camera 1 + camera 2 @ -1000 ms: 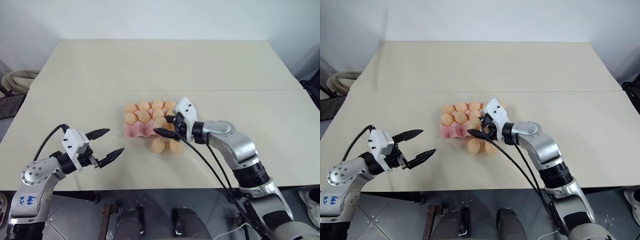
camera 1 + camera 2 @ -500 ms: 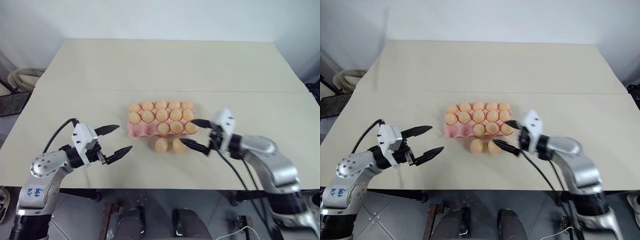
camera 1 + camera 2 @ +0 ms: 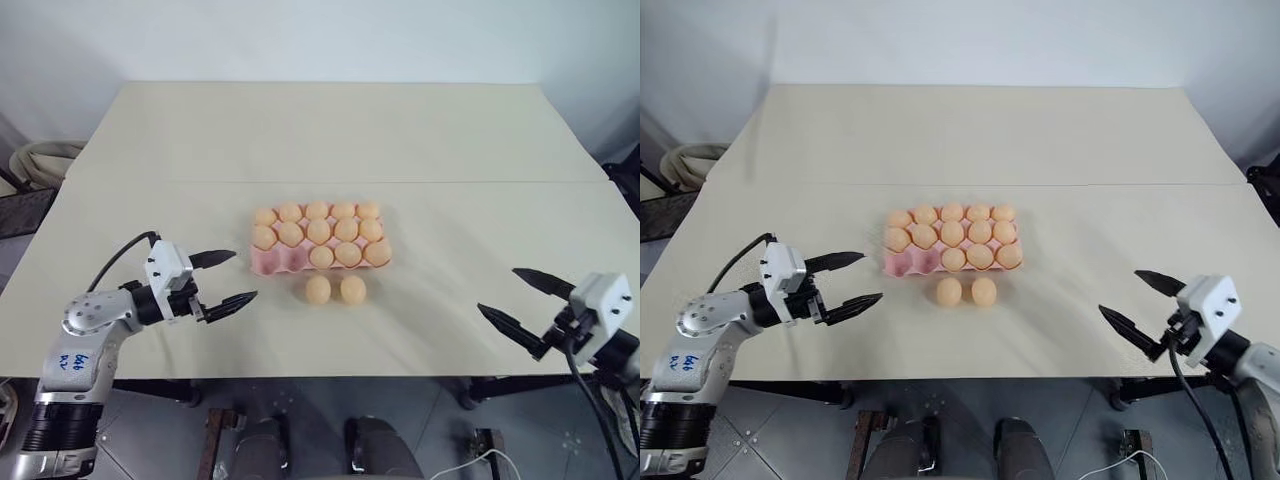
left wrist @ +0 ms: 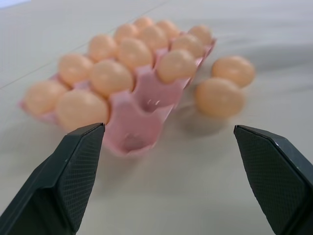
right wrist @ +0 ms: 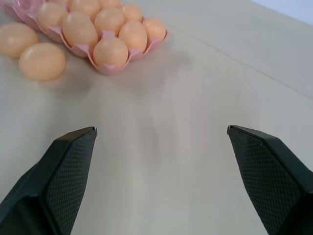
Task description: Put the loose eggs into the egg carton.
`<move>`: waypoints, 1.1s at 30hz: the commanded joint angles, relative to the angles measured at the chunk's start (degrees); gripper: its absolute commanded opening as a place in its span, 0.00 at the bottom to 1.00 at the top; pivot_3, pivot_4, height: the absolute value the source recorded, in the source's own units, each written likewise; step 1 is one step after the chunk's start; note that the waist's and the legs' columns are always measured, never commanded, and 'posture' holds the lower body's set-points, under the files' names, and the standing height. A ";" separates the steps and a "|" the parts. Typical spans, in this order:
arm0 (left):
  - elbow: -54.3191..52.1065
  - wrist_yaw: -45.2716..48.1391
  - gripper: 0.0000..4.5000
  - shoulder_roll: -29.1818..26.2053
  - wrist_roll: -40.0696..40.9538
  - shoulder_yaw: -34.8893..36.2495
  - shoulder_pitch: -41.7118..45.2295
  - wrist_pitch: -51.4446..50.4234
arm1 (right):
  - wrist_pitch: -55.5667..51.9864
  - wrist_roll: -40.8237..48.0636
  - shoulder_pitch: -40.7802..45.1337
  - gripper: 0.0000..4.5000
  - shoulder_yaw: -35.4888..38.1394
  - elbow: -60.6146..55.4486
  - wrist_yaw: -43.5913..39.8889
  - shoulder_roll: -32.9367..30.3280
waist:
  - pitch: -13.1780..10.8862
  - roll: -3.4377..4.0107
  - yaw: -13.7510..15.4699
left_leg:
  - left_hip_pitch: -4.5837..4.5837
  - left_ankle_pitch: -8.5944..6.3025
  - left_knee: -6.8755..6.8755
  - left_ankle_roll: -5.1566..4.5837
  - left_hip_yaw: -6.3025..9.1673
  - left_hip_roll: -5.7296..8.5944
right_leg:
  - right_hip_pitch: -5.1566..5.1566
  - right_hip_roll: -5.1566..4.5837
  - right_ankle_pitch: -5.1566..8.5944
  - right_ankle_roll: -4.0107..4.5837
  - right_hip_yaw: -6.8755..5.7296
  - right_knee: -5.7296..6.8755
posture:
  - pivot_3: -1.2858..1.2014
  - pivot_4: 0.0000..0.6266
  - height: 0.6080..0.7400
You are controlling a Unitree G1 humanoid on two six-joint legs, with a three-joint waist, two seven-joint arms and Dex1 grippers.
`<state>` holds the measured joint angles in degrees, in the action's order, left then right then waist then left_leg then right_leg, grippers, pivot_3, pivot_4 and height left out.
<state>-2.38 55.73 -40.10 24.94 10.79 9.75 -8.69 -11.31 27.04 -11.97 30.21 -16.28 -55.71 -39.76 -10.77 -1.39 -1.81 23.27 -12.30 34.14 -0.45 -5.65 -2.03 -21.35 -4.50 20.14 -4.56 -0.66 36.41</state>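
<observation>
Head view, carton: the egg carton (image 3: 318, 240) sits mid-desk (image 3: 330, 130), pink, back two rows full, front row filled only on its right three cups, the two front-left cups bare.
Head view, loose eggs: two loose eggs (image 3: 335, 290) lie side by side on the desk just at 6 o'clock of the carton, close to its front edge but apart from it.
Head view, left hand: the left hand (image 3: 222, 278) is at about 8 o'clock of the carton, fingers spread wide, nothing between them, pointing toward the carton.
Head view, right hand: the right hand (image 3: 523, 297) is way out at 4 o'clock, well apart from the eggs, fingers spread, empty too.
Left wrist view: both black fingertips (image 4: 73, 169) stand wide apart, with the carton's near corner and its two bare cups between them, and the loose eggs just beside the carton.
Right wrist view: fingertips (image 5: 68, 171) wide apart over bare desk; carton and loose eggs sit far off beyond them.
</observation>
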 commanded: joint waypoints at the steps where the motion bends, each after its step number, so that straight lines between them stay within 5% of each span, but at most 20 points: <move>1: 0.26 1.95 1.00 -1.67 1.00 1.94 -0.49 0.24 | 1.29 1.28 0.13 0.99 1.57 -0.59 -1.05 -1.65 | 0.00 0.00 0.03 | -0.01 -0.02 0.00 0.05 0.00 0.00 | 0.00 0.00 0.00 0.00 0.00 0.01 | 0.52 0.24 1.00; 16: -6.19 2.87 1.00 -3.19 2.90 4.32 -5.84 -2.18 | -25.23 9.27 15.57 0.99 -22.08 -16.50 7.26 -3.99 | 0.00 -0.01 0.07 | 0.09 -0.05 -0.05 0.13 0.11 -0.05 | -0.14 -0.09 0.07 0.15 -0.02 -0.02 | 0.52 0.24 1.00; 25: -11.16 1.05 1.00 -2.38 2.73 4.69 -8.59 -2.16 | -36.92 0.95 29.01 0.99 -39.41 -9.69 20.77 5.49 | 0.01 -0.01 -0.15 | 0.26 -0.12 -0.22 0.21 0.15 -0.05 | -0.26 -0.14 0.12 0.23 -0.11 -0.32 | 0.52 0.24 1.00; 31: -13.95 -0.40 1.00 -1.54 3.11 4.67 -9.62 -3.19 | -36.60 -3.10 31.64 0.99 -42.62 -5.46 23.39 9.95 | 0.01 0.00 -0.14 | 0.61 -0.03 -0.19 -0.09 0.17 -0.04 | -0.50 -0.12 0.08 0.15 -0.25 -0.39 | 0.52 0.24 1.00; 33: -14.21 -0.72 1.00 -1.34 3.07 4.67 -9.65 -3.35 | -36.03 -3.78 32.08 0.91 -42.88 -4.69 23.51 11.03 | 0.01 -0.01 -0.12 | 0.78 -0.01 -0.10 -0.12 0.18 -0.04 | -0.63 -0.10 0.06 0.12 -0.28 -0.34 | 0.52 0.24 1.00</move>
<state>-14.12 55.36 -41.38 26.80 14.61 0.39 -12.09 -48.54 23.61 19.69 -12.94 -20.72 -32.74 -29.33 -10.76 -1.40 -1.93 24.08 -12.30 34.10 -0.57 -5.43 -2.07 -22.00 -4.58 20.20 -4.45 -0.96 36.10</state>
